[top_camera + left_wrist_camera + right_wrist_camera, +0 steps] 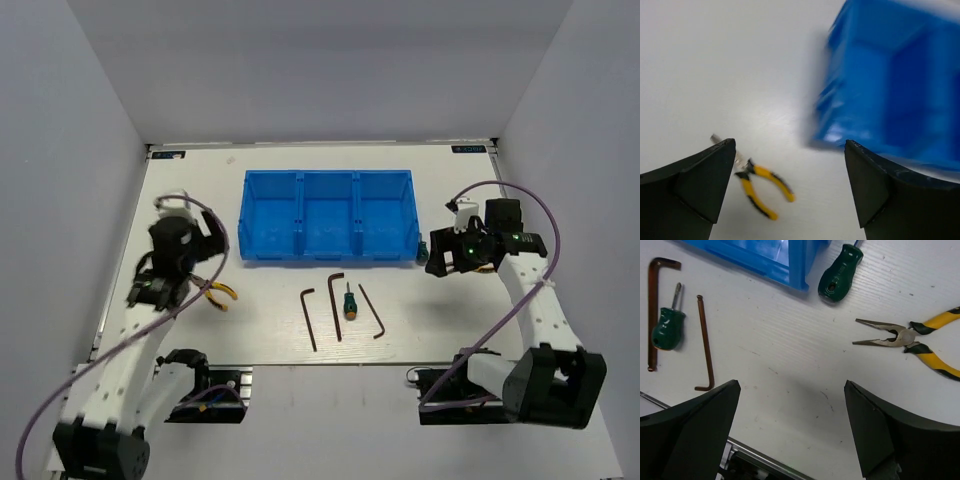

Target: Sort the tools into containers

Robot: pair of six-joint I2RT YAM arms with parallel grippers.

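The blue three-compartment bin (328, 215) stands at the table's middle back, and all compartments look empty. Yellow-handled pliers (220, 293) lie left of it, and show blurred in the left wrist view (760, 187). My left gripper (152, 292) is open and empty above them (790, 145). Three hex keys (309, 318) (337, 303) (372, 312) and the stubby screwdriver (349, 302) lie in front of the bin. My right gripper (438, 255) is open and empty (792, 385). A green-handled tool (840, 274) lies at the bin's corner (795, 270). A second pair of pliers (910, 337) lies beside it.
White walls close in the table on the left, right and back. In the right wrist view the table's metal front edge (760, 460) runs below the fingers. The stubby screwdriver (667, 325) and two hex keys (652, 310) (705, 345) lie at that view's left.
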